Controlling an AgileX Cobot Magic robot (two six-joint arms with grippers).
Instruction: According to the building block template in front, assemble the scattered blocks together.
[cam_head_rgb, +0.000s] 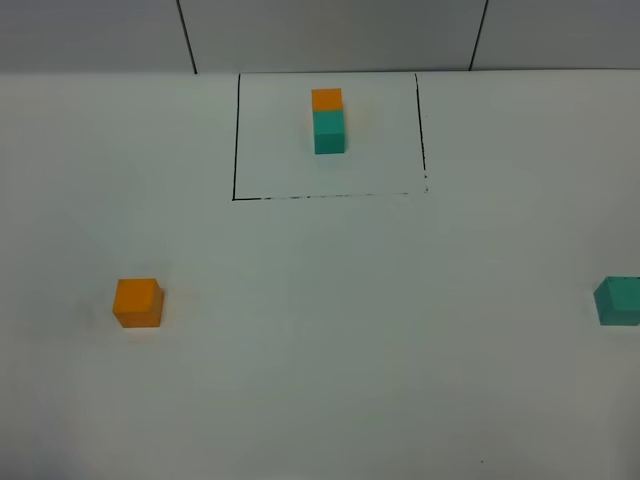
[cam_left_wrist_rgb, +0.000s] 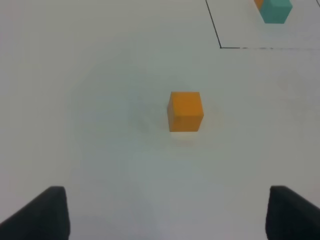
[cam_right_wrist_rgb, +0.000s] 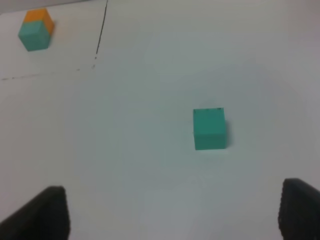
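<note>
**Left gripper** (cam_left_wrist_rgb: 167, 215): two black fingers (cam_left_wrist_rgb: 47, 215) set wide apart, released, nothing between them. They hover above the table, touching no block.

**Right gripper** (cam_right_wrist_rgb: 170, 212): black fingers (cam_right_wrist_rgb: 42, 215) likewise spread wide, released and empty, clear of the surface.

**Orange cube** (cam_left_wrist_rgb: 185, 111): plain matte block, unframed. It sits flat on the table ahead of the left gripper, roughly in line with the gap between the fingers and apart from them. In the exterior high view it lies on the left side of the table (cam_head_rgb: 138, 302).

**Teal cube** (cam_right_wrist_rgb: 209, 129): plain matte block of matching size, unframed. It sits flat ahead of the right gripper, a little off the centre of the finger gap. In the exterior high view it lies at the far right edge (cam_head_rgb: 620, 300), partly cut off by the picture border, well apart from the orange cube.

**Building block template** (cam_head_rgb: 328, 122): an orange and a teal cube joined face to face, orange on the far side and teal on the near side. A thin black outline runs around it on three sides, the near line looking broken. It is at the back middle of the table, well apart from both loose cubes.

**Table** (cam_head_rgb: 330, 350): white, matte.
</note>
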